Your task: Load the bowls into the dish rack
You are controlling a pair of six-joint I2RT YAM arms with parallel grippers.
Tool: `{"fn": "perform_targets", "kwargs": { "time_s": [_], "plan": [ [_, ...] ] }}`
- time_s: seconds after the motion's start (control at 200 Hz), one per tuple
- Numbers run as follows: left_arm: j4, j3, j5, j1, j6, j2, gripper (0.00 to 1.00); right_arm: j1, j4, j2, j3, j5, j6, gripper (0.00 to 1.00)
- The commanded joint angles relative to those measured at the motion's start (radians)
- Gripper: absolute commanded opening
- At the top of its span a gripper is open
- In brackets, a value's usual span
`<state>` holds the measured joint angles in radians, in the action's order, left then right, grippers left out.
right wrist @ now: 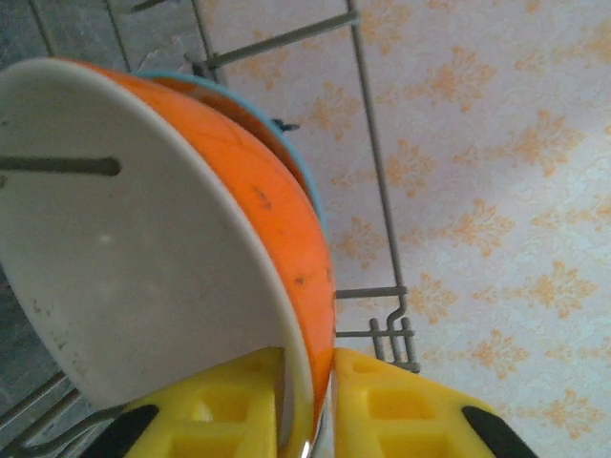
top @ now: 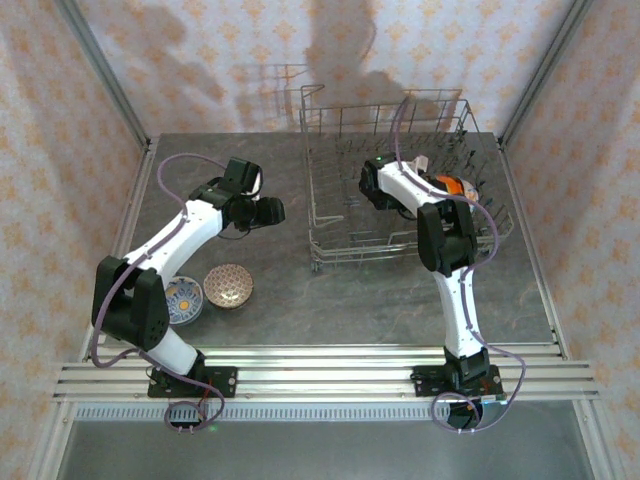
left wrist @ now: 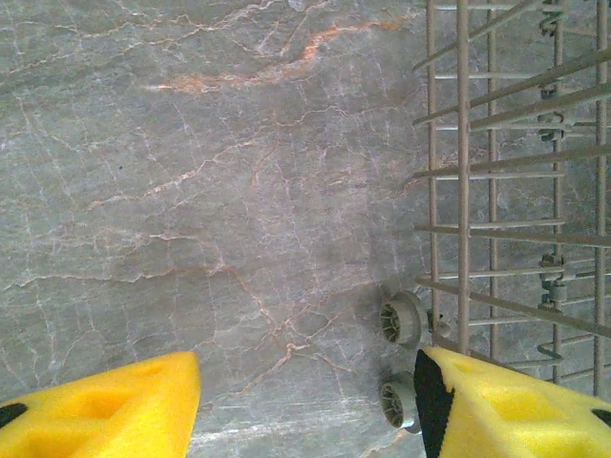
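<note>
Bowls nearest of all, at the near left beside the left arm's base: blue-and-white bowl (top: 183, 298) and brown patterned bowl (top: 228, 285), just beside each other, upright on the grey marbled table (top: 300, 300), well apart from the dish rack (top: 340, 245).

Farther in, left gripper (top: 262, 210) above bare table, just left of the rack. Yellow fingers (left wrist: 105, 410) spread wide, nothing between them, small rack wheels (left wrist: 401, 320) close by the right finger.

Farther right, inside the rack, right gripper (right wrist: 305, 367) pinched narrow on the rim of an orange bowl (right wrist: 296, 229) with a white inside, tilted up on edge among the wires. Close behind it, a blue-rimmed bowl (right wrist: 296, 157), whether touching, impossible to tell. Rack itself on the far right part of the table.
</note>
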<state>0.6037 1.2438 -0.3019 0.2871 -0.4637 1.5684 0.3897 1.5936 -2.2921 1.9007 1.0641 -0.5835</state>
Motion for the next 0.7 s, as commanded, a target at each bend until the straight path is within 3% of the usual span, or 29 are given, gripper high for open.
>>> {"fn": "perform_targets", "kwargs": {
  "time_s": [0.0,0.08,0.125,0.35,0.696],
  "plan": [
    [0.042,0.004,0.04,-0.007,-0.027,-0.05,0.62,-0.006,-0.031,0.035,-0.038,-0.054,0.064,0.25],
    [0.041,-0.013,0.044,-0.006,-0.043,-0.068,0.62,-0.007,-0.055,0.047,-0.055,-0.07,0.093,0.26],
    [0.044,-0.021,0.047,-0.004,-0.05,-0.078,0.62,-0.007,-0.071,0.06,-0.066,-0.08,0.106,0.32],
    [0.069,-0.043,0.089,0.01,-0.065,-0.132,0.62,-0.006,-0.135,0.135,-0.079,-0.124,0.189,0.69],
    [0.196,-0.072,0.233,0.011,-0.113,-0.248,0.65,-0.006,-0.31,0.312,-0.19,-0.23,0.364,0.9]
  ]
}}
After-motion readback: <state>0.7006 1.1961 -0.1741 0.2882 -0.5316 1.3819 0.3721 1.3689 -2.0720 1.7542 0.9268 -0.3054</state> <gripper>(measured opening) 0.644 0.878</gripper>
